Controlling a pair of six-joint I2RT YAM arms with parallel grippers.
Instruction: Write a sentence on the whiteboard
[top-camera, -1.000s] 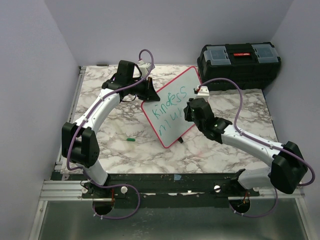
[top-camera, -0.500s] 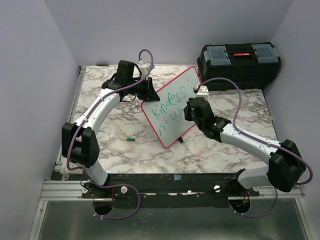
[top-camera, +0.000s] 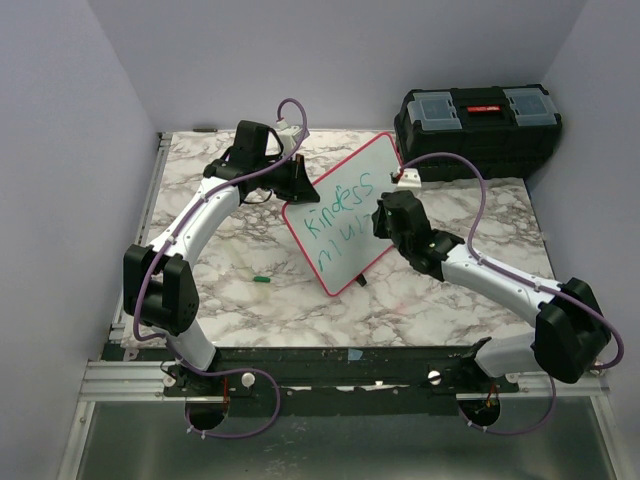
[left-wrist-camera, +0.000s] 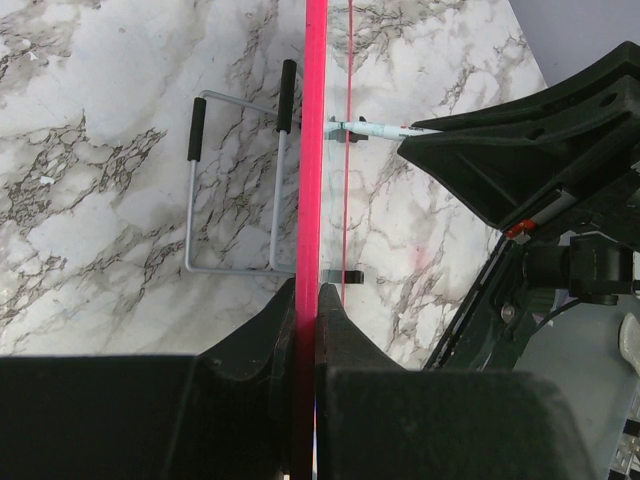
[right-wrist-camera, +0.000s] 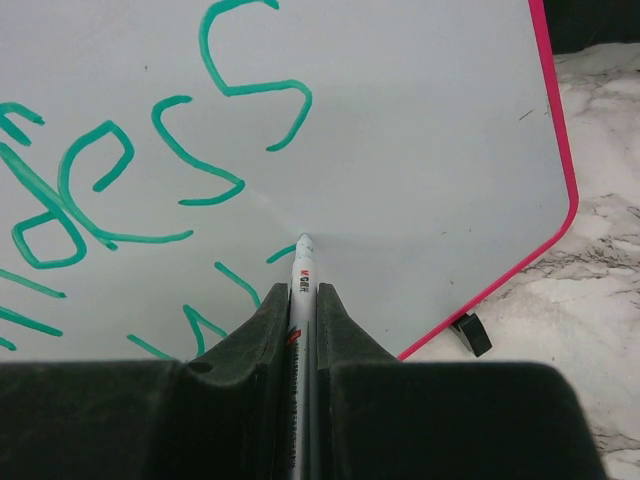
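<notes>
Left pincer clamps whiteboard rim; right pincer holds marker against board face.

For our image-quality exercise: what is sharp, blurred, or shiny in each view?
Top external: soft even light, the sentence small but legible. Left wrist: the whiteboard rim sharp, the left gripper blurred. Right wrist: the sentence crisp, the right gripper blurred, faint sheen around the marker tip.

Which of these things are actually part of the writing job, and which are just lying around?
In use: whiteboard, gripped at its rim by the left gripper; green sentence; marker in the right gripper, tip at the board.
Lying about: black toolbox at the back; small green piece on the table.
</notes>
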